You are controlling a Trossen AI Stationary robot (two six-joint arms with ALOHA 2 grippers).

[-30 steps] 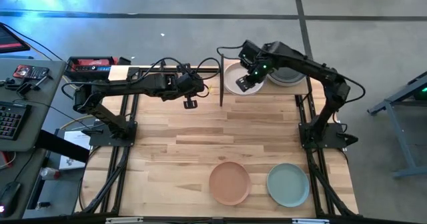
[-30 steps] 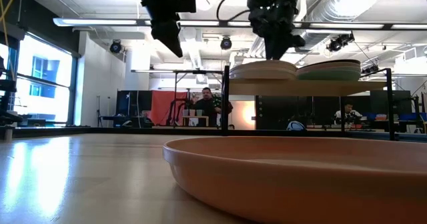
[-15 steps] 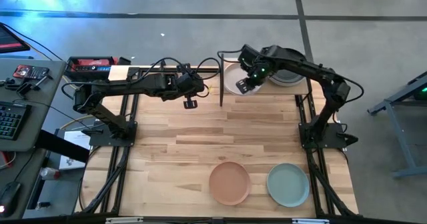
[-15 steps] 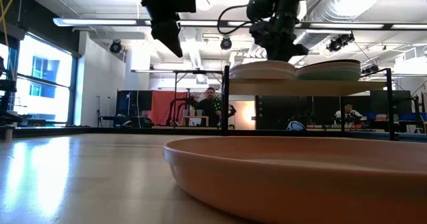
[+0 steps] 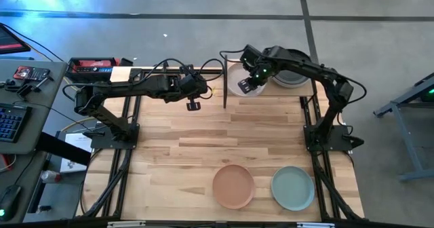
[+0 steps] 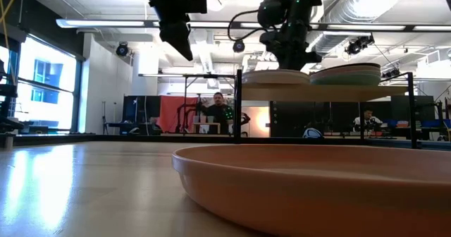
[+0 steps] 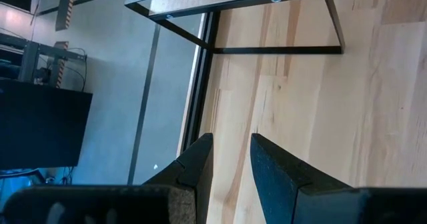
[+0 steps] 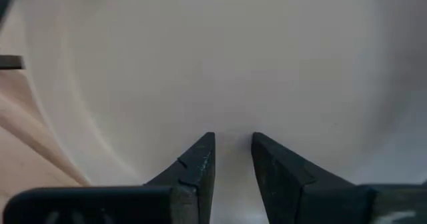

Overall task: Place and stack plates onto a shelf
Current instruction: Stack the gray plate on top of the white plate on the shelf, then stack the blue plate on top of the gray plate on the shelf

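My right hand (image 5: 247,87) hangs just over the shelf (image 6: 331,92) at the far edge of the surface (image 5: 203,146), right above the white plate (image 5: 237,82) on the shelf's left half. My wrist view shows the two fingers (image 8: 193,167) set a narrow gap apart with nothing between them, the pale inside of the white plate filling everything beyond. So I judge this one delivered: it rests on the shelf and I have no grip on it.

On the shelf's right half sits a second pile, a pale grey plate (image 5: 293,77) on top; the low view shows a greenish rim (image 6: 349,75) there with more beneath it, though I cannot count the layers in either pile.

My left hand (image 5: 193,104) waits in the air left of the shelf, over the far part of the surface. Its fingers (image 7: 197,164) are likewise a narrow gap apart and empty, with the shelf's black metal upright (image 7: 267,49) in front of them.

Two plates are not yet put away. The terracotta plate (image 5: 233,185) and the teal plate (image 5: 293,188) lie side by side near the front edge, terracotta to the left, well apart from the shelf. By my reckoning the job is mostly done: what remains is fetching those two and stacking each on a pile.
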